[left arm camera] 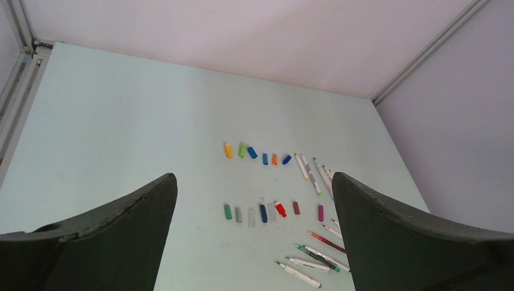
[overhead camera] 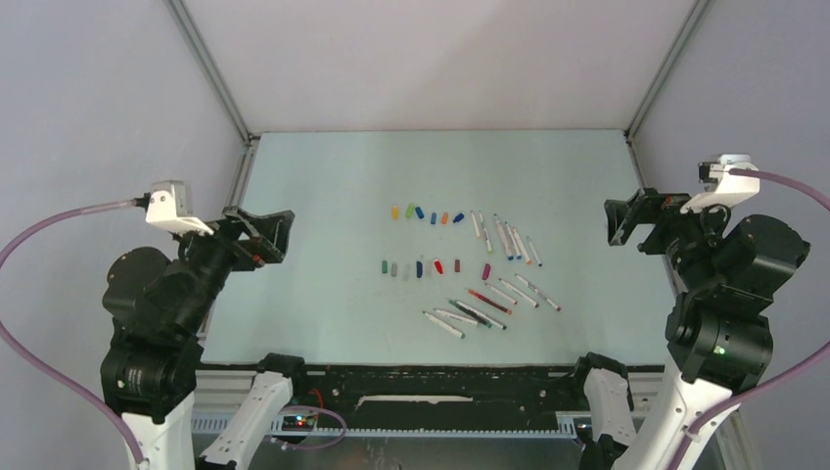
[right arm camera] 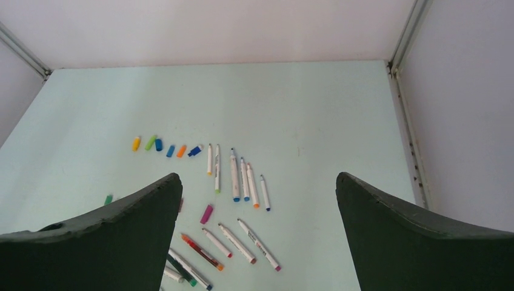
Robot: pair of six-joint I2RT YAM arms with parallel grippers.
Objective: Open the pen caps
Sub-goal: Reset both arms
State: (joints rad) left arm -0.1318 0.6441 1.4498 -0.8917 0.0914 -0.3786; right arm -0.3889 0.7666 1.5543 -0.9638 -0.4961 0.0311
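At frame left the left gripper point(overhead camera: 266, 235) hangs wide open and empty. In the centre the pen caps point(overhead camera: 419, 211) lie in two rows, all off, with the uncapped pens point(overhead camera: 509, 241) just to their right. At far right the right gripper point(overhead camera: 626, 221) is also wide open and empty. The task looks finished.

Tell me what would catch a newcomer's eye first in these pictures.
The eye lands first on the pen caps, small and brightly coloured, lying in two loose rows at the middle of the pale table. Just to their right, and nearer the arms, the long white pens lie scattered with their coloured tips bare. The left gripper and right gripper hang open at either side of the table, holding nothing.
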